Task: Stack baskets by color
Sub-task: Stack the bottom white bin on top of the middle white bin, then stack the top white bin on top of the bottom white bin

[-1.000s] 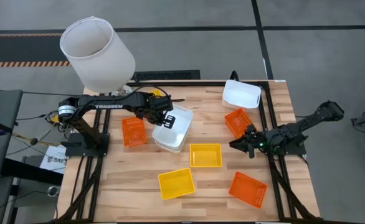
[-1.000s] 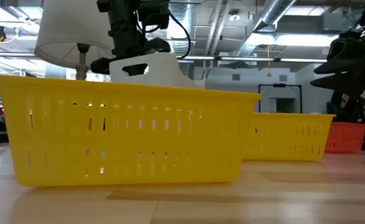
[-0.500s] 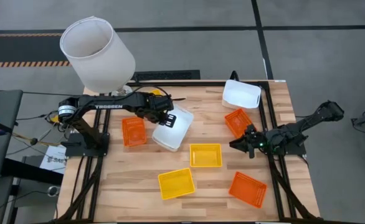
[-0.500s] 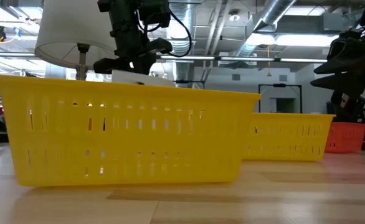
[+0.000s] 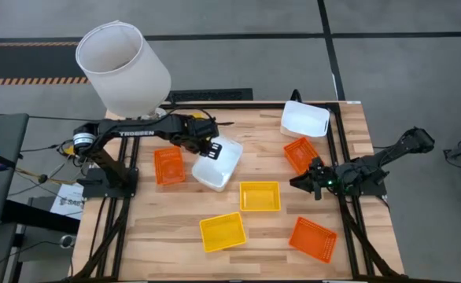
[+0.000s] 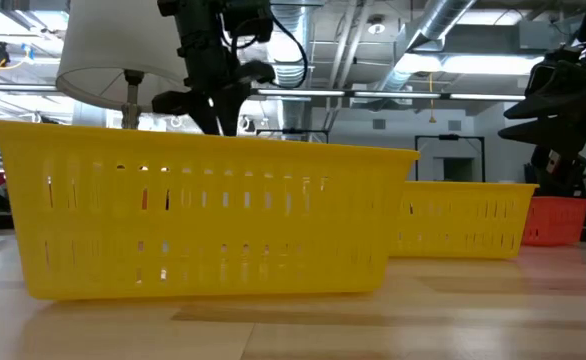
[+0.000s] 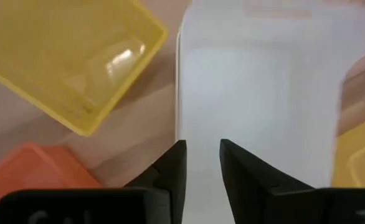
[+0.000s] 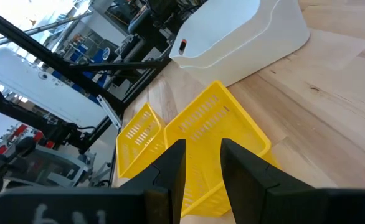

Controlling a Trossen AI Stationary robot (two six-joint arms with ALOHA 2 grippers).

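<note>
Two white baskets point(image 5: 219, 167) lie nested at the table's middle left, filling the left wrist view point(image 7: 257, 81). My left gripper point(image 5: 208, 147) hangs just above their far-left end, pointing down, open by a narrow gap point(image 7: 202, 155) with nothing between the fingers. A third white basket point(image 5: 305, 118) rests at the far right corner. Orange baskets lie at the left point(image 5: 167, 165), the right point(image 5: 301, 153) and the near right point(image 5: 313, 238). Two yellow baskets point(image 5: 260, 196) point(image 5: 223, 232) rest in the near middle. My right gripper point(image 5: 305, 182) waits open point(image 8: 202, 162) at the right edge.
A large white lamp shade point(image 5: 124, 67) stands beyond the far left corner, over my left arm's base. A black frame rail point(image 5: 333, 149) runs along the table's right side. In the low view the nearer yellow basket point(image 6: 203, 210) hides most of the table.
My left gripper has opened and let go of the white basket that it held tilted and lifted. That basket has dropped into the white basket beneath it and now lies nested there, out of sight behind the yellow basket in the low view.
</note>
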